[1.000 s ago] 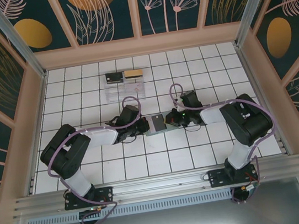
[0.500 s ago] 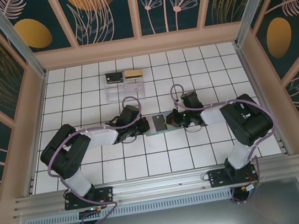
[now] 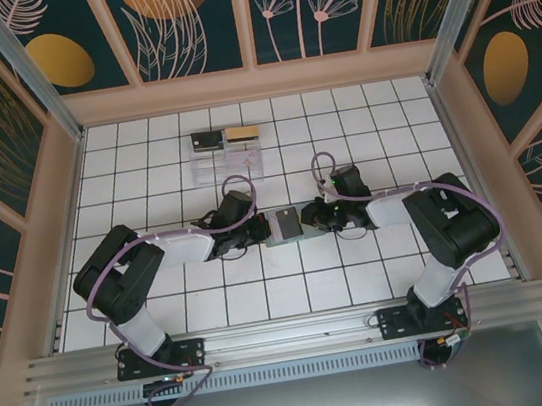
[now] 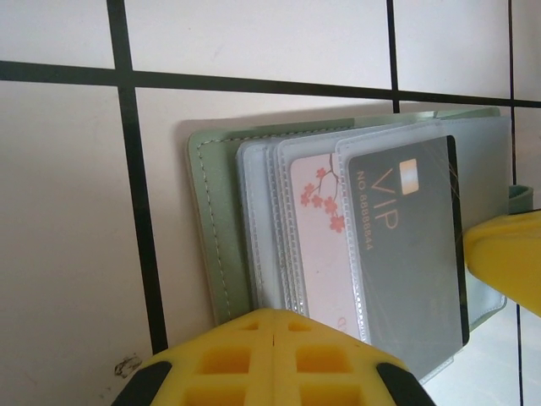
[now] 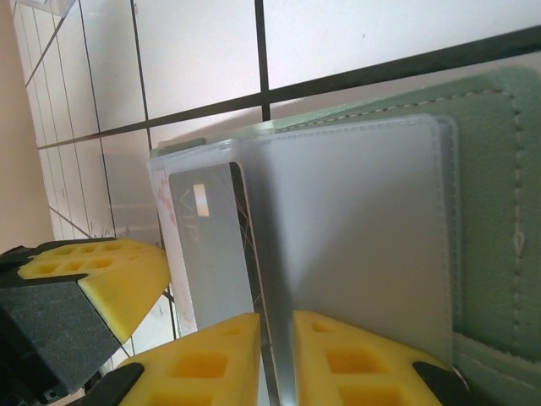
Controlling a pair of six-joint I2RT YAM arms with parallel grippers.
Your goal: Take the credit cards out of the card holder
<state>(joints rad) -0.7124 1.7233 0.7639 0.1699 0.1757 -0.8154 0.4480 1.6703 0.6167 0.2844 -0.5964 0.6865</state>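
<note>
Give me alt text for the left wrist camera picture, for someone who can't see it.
An open grey-green card holder lies on white tiles, its clear sleeves fanned; the front sleeve holds a dark VIP card, the next a pale card with red blossoms. Closed yellow fingers sit at the bottom edge, and another yellow finger shows at right.

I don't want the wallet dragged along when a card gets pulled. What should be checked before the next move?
1. The card holder lies open: ok.
2. The left gripper is shut at the holder's edge: ok.
3. It truly pins the holder down: cannot tell.
4. The right gripper is shut on a clear sleeve: not ok; it is opening.
5. The VIP card itself is between those fingers: cannot tell.
6. Cards out of the holder: not ok; the VIP card and the pink card sit in sleeves.
</note>
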